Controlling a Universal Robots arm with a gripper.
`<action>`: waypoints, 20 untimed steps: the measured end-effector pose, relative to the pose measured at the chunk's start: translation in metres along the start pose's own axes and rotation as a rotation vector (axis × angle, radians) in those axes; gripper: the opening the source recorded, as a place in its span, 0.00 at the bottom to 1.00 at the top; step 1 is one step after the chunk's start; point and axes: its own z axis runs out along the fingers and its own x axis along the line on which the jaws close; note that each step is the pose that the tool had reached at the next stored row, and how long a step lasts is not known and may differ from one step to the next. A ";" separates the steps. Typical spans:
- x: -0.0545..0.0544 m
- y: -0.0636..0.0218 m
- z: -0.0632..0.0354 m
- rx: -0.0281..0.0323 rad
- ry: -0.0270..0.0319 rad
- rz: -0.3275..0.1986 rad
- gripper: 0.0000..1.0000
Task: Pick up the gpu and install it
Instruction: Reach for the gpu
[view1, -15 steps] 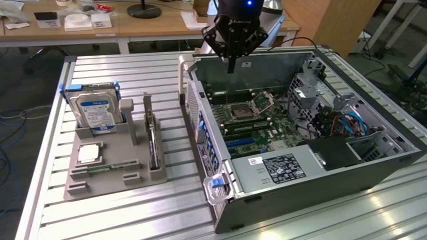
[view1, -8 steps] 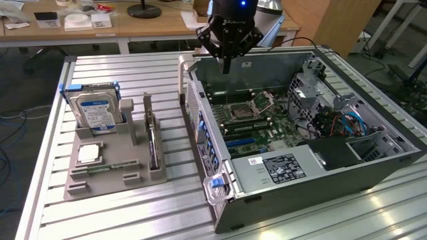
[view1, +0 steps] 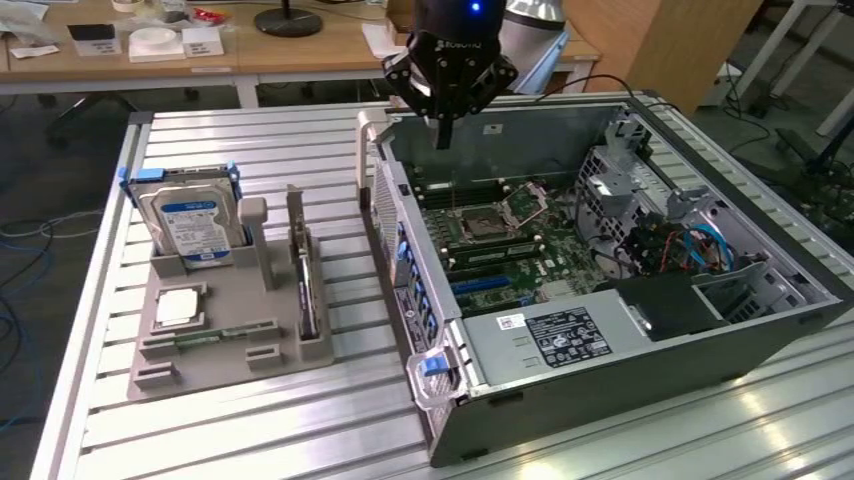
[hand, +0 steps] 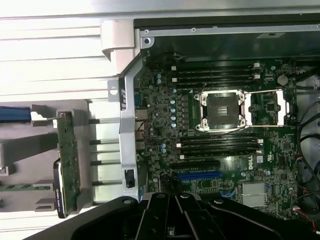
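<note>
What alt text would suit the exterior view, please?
A robot arm's shut gripper hangs over the far edge of the open computer case. On the exterior view's left, a grey holder holds the gpu on edge beside an upright hard drive.

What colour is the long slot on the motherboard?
Blue. The slot shows best in the wrist view.

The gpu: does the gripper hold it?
No, the gpu stands in the grey holder; the gripper hangs shut over the computer case.
</note>
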 end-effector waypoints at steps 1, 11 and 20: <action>0.001 -0.0002 0.0001 -0.0001 0.0001 0.000 0.11; 0.011 -0.0015 0.0005 0.0001 0.0019 0.000 0.11; 0.020 -0.0029 0.0010 0.0003 0.0043 0.000 0.11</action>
